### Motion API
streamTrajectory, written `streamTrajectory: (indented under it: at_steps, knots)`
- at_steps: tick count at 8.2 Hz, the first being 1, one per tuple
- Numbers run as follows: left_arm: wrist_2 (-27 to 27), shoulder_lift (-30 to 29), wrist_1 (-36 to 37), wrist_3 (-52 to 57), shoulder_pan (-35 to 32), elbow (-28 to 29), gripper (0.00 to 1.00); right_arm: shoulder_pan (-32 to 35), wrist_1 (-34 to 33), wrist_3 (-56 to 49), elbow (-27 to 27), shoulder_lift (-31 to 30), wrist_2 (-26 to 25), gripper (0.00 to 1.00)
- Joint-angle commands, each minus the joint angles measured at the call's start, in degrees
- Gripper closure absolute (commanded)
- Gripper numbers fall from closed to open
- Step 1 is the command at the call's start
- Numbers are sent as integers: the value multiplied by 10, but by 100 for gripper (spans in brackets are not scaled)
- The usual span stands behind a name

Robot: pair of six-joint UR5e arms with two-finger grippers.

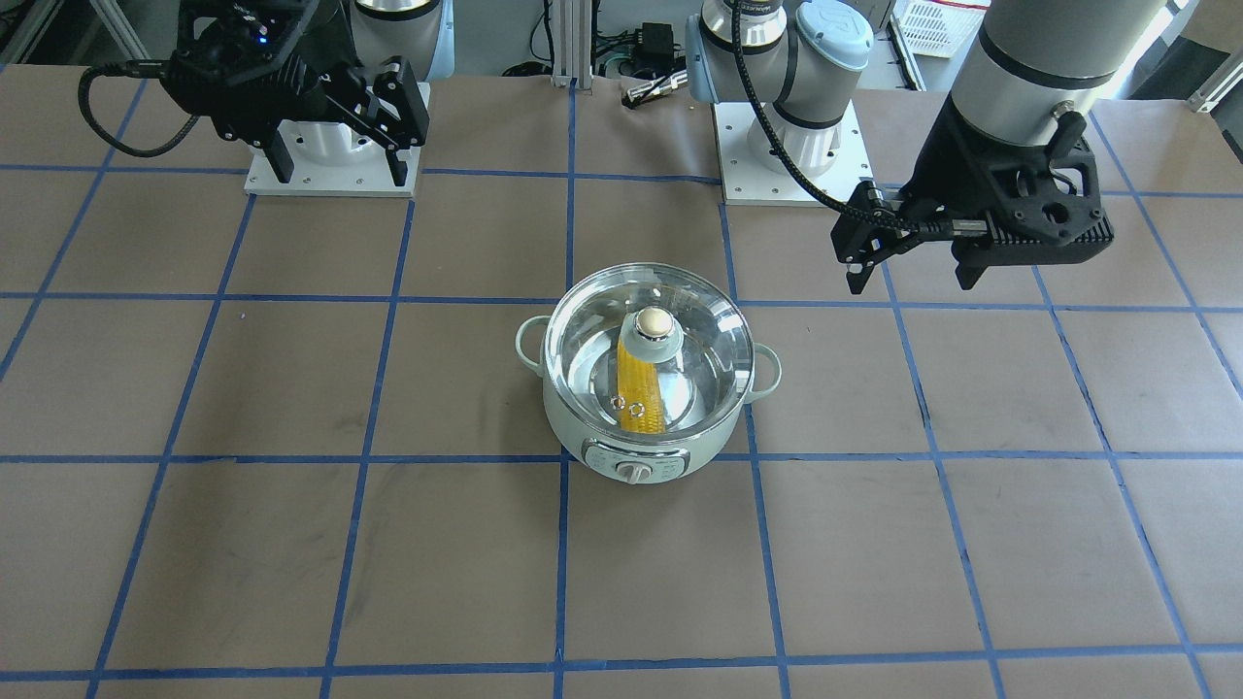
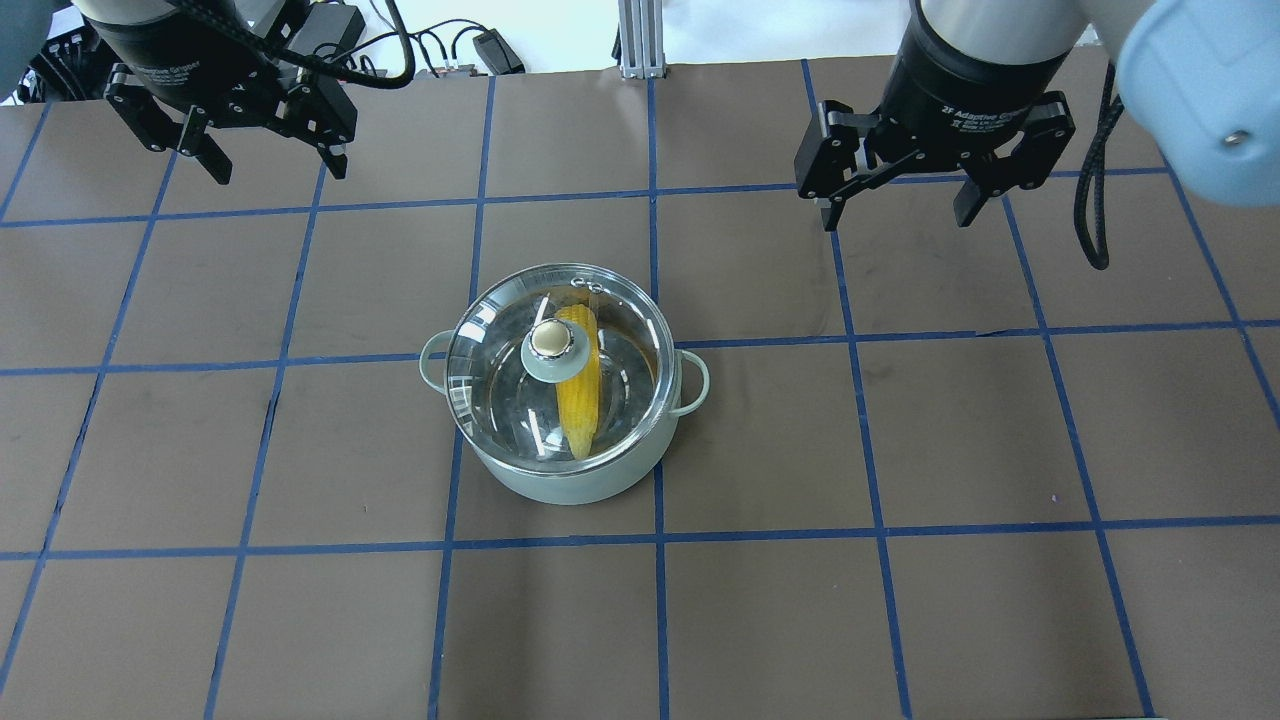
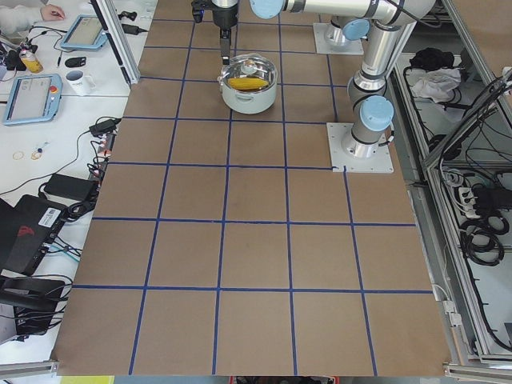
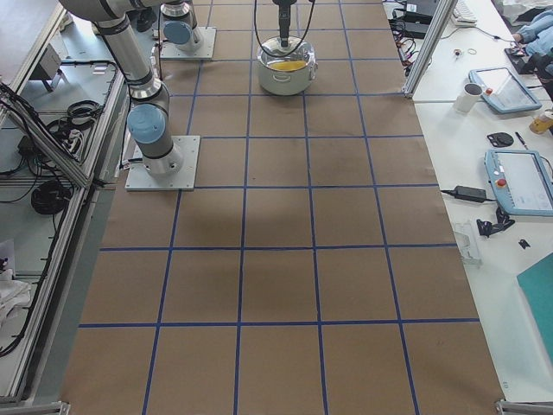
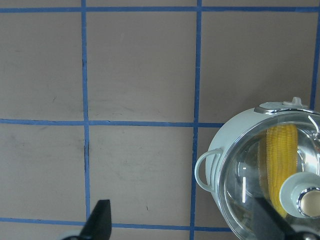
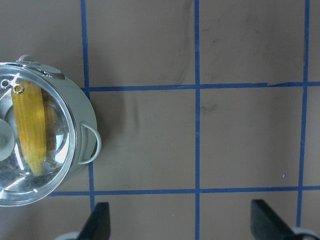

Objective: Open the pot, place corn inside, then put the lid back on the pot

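The mint-green pot (image 2: 560, 485) stands at the table's middle, its dial facing the front-facing camera (image 1: 636, 473). The clear glass lid (image 2: 490, 350) sits on the pot with its beige-topped knob (image 1: 654, 323) upright. The yellow corn (image 2: 580, 400) lies inside, seen through the glass, also in the wrist views (image 5: 281, 155) (image 6: 30, 130). My left gripper (image 2: 235, 165) hovers open and empty, high and off to the pot's left. My right gripper (image 2: 900, 215) hovers open and empty, high and off to the pot's right. Neither touches the pot.
Brown table with a blue tape grid. Two arm base plates (image 1: 330, 184) (image 1: 787, 175) sit at the robot's edge. A cable loops from the right arm (image 2: 1095, 220). Operator desks with tablets and a mug (image 3: 80, 80) stand beyond the table's edge.
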Motion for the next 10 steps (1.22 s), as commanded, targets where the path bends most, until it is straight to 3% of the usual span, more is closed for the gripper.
streamTrajectory:
  at_steps: [1,10]
  knots:
    - [-3,2,1,-2,0,3,0,-1,-13,-9,-4,3,-21,0]
    - [-4,14,3,29,-23,1,0,-1,-12,-6,-3,4,-19,0]
